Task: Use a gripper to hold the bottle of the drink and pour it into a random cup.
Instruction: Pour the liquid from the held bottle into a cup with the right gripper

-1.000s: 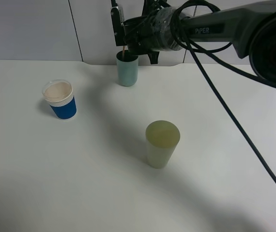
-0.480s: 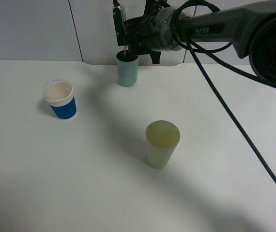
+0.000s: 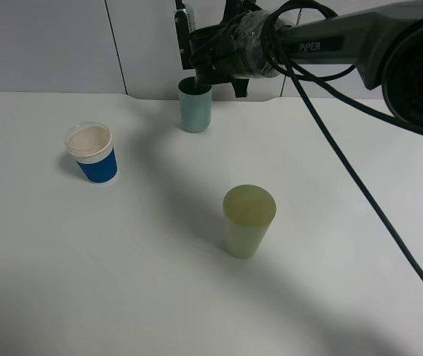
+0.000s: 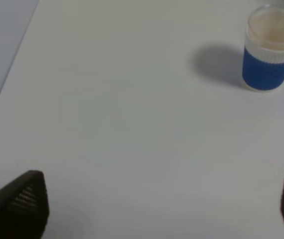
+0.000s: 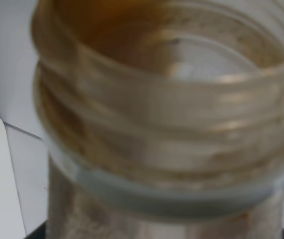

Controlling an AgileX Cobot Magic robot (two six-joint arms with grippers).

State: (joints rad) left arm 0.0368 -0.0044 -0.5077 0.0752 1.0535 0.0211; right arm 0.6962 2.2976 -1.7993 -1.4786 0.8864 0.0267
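Plainly, the bottle [image 5: 162, 149] sits clamped in the closed right gripper [image 3: 204, 63], its open mouth over the teal cup [image 3: 195, 111] at twelve o'clock on the table [image 3: 330, 237] (the arm [image 3: 330, 37] hides most of it from above). The drink [image 5: 102, 20] shows brown inside the neck. It looks light, thin-walled and slick, so grip the body below the threads, firmly but without crushing. The left gripper [image 4: 154, 214] is spread wide and empty. The blue cup [image 3: 93, 157] stands at ten o'clock, the yellow-green cup [image 3: 247, 220] near the table's middle.

Three cups [image 3: 195, 110] [image 3: 95, 159] [image 3: 247, 222], one bottle [image 5: 162, 124]
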